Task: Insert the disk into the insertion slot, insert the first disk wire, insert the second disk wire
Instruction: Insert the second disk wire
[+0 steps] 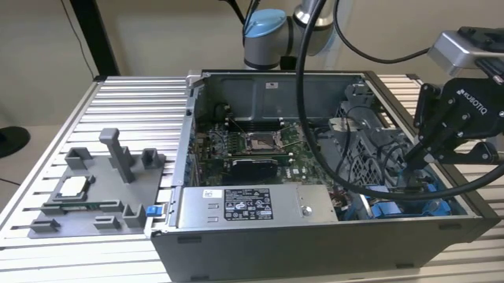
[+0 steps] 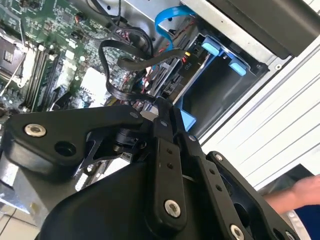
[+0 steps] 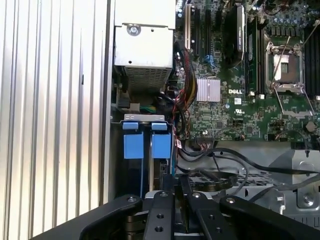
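Note:
My black gripper (image 1: 409, 172) reaches down into the open computer case (image 1: 315, 247), at its front corner on the exterior view's right. In both wrist views the fingers stand close together, shut on the end of a black flat wire (image 2: 111, 70) that loops away over the motherboard. Right below the fingertips (image 2: 163, 111) is the disk's blue caddy (image 2: 191, 121), seated in the insertion slot (image 2: 212, 95). Its two blue tabs (image 3: 134, 146) show just beyond the gripper (image 3: 180, 186). The caddy and slot walls hide the disk's silver body. Another black connector (image 2: 186, 64) sits by the slot.
The grey labelled power-supply box (image 1: 248, 206) lies along the case front. A thick black hose (image 1: 315, 147) hangs across the case. A grey fixture (image 1: 94, 188) stands on the slatted table (image 1: 47, 153) at the exterior view's left. A person's hand (image 2: 300, 192) is beside the case.

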{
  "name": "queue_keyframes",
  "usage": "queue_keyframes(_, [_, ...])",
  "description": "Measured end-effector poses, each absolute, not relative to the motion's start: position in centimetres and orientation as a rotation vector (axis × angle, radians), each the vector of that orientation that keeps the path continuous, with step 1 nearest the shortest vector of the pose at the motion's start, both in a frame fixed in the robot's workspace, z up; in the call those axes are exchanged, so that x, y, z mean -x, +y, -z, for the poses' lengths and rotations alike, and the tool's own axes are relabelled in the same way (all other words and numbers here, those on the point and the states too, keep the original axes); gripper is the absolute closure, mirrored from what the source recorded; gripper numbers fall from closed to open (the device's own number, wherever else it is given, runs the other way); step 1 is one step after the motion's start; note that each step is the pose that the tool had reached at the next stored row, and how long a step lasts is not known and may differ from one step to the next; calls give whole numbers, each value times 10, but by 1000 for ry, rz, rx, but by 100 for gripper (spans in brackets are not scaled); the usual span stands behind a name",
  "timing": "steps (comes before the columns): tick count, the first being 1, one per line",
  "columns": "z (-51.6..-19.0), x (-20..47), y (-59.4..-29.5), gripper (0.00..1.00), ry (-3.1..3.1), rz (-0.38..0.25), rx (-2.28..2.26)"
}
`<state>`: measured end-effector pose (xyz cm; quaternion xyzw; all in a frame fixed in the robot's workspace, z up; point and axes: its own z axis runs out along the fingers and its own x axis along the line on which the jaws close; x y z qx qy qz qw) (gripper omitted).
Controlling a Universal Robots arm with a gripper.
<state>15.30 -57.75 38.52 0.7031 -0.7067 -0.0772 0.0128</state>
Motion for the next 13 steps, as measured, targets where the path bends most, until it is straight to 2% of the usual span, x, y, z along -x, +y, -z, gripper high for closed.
queue_keyframes(13, [-376, -148, -577, 100, -2208, 227, -2198])
